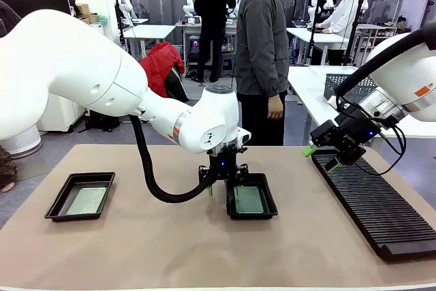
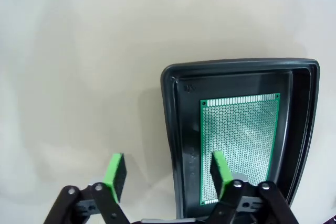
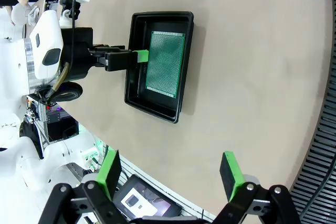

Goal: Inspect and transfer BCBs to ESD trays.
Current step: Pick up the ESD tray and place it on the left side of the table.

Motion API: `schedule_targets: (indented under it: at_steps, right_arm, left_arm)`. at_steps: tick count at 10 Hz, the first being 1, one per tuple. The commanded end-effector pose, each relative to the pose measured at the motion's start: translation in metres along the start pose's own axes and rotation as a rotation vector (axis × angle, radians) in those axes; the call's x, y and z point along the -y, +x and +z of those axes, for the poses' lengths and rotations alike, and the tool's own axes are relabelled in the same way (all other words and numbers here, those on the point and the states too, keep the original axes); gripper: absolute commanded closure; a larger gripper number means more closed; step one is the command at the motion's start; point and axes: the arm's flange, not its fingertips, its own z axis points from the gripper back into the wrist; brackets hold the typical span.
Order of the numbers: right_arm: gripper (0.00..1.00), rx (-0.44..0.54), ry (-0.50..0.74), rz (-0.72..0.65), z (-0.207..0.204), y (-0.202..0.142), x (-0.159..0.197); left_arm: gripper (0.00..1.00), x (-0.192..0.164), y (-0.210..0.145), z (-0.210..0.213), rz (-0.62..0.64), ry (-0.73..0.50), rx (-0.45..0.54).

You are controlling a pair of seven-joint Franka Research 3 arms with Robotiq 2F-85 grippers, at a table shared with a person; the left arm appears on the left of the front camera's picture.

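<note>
The left pincer (image 2: 167, 177) is held apart astride the tray (image 2: 170, 129) wall, perhaps to lift it, its board (image 2: 247, 129) seated; the right pincer (image 3: 170, 174) is spread empty.

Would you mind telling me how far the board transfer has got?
Done: a green board lies in the left tray, another board in the middle tray. In hand: the left tool straddles that tray's rim, jaws apart. The right tool hangs open, empty, over the rack. What remains can't be told.
</note>
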Motion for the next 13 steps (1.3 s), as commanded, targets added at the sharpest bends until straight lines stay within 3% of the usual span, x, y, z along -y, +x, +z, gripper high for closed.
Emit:
schedule_targets:
  at_steps: [1,13]
  right_arm:
    - [0.00,0.007,-0.015,-0.010,-0.0005,0.0011,-0.0010]
    - [0.00,0.007,-0.015,-0.010,-0.0005,0.0011,-0.0010]
  left_arm:
    - [0.23,0.0027,0.0028,0.0010,-0.026,-0.002,-0.034]
    - [0.92,0.0003,0.0041,0.0053,-0.023,-0.059,-0.051]
